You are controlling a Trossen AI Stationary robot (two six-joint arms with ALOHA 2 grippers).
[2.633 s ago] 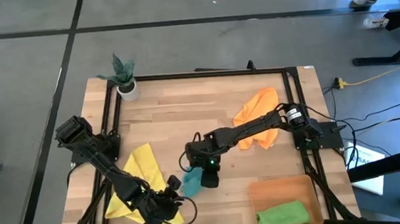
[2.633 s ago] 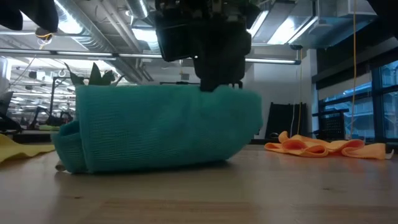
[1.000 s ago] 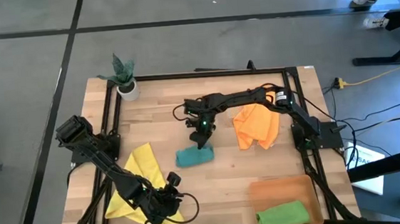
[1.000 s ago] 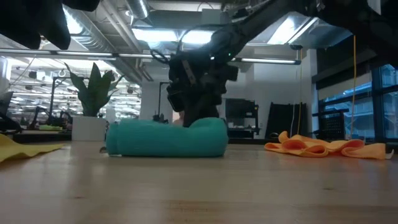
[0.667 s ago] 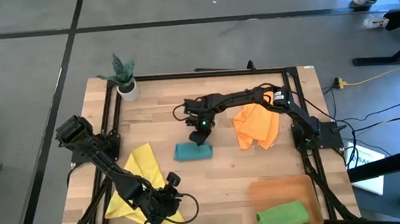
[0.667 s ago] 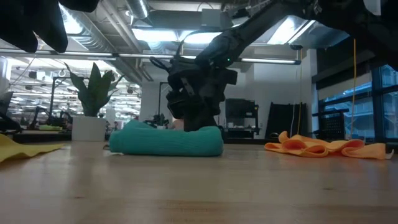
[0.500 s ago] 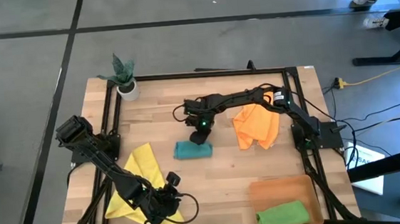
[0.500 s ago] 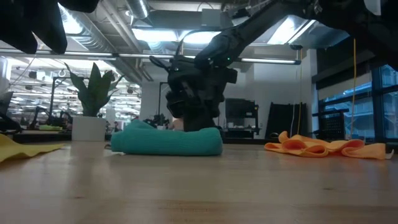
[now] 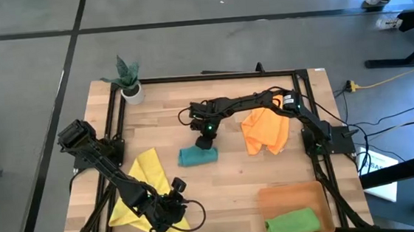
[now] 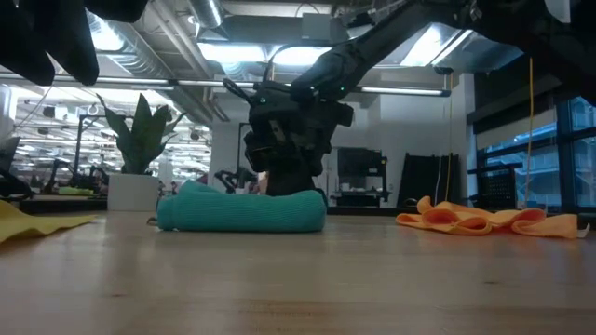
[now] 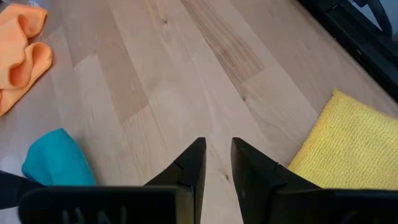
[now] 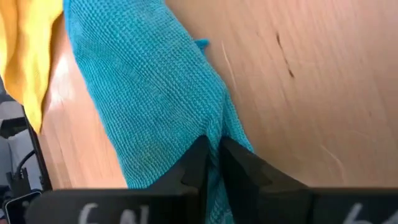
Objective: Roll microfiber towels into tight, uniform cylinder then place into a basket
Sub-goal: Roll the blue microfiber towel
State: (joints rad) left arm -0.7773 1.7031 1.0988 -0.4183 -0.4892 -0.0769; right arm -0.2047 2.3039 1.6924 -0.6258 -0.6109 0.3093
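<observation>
Right now my right gripper [image 9: 206, 140] sits low over the rolled teal towel [image 9: 198, 156], fingers only a sliver apart with the cloth just beneath the tips; I can't tell whether they pinch it. I judge it is there to keep the roll from springing loose. My left gripper [image 11: 216, 163], slightly parted and empty, waits beside the yellow towel [image 9: 147, 186]. Well off sits the basket [image 9: 293, 196], the green roll [image 9: 292, 223] inside.

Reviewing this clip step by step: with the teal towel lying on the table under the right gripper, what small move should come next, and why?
Probably open the right gripper a little wider and lift clear. Its fingers are only narrowly parted at the far edge of the teal towel, which lies rolled on the wood, far from the basket already holding the green towel.
</observation>
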